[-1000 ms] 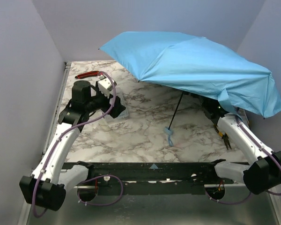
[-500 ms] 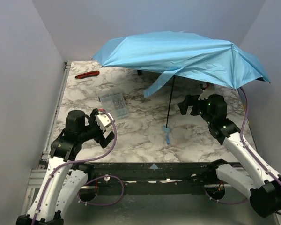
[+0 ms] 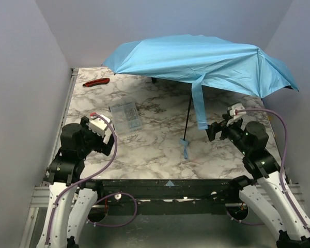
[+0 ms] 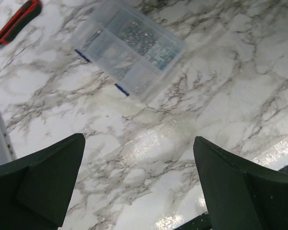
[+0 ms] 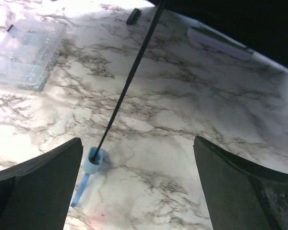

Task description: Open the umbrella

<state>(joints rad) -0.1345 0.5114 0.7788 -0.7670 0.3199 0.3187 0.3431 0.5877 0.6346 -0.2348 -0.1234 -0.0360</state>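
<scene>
- The left hand (image 4: 139,184) hovers above the near left part of the marble table (image 3: 155,152). Its fingers are spread wide and it grasps nothing.
- A red-and-black cutter (image 3: 96,81) lies at the far left corner of the table.
- A clear plastic box (image 3: 125,115) of small parts lies flat on the table beyond the left hand, well apart from the cutter.
- The umbrella (image 3: 196,59) is fully opened. Its sky-blue canopy spreads over the far middle and right of the table, and its right edge reaches the right wall.
- The umbrella's thin black shaft (image 3: 188,116) slants down from the canopy to the small blue handle (image 3: 185,143). The handle rests on the table near its middle, with its loop lying toward the near edge.
- A blue strap (image 3: 200,106) hangs from the canopy, just right of the shaft.
- The right hand (image 5: 139,187) is released, with its fingers wide apart. It sits right of the shaft and handle and touches neither.
</scene>
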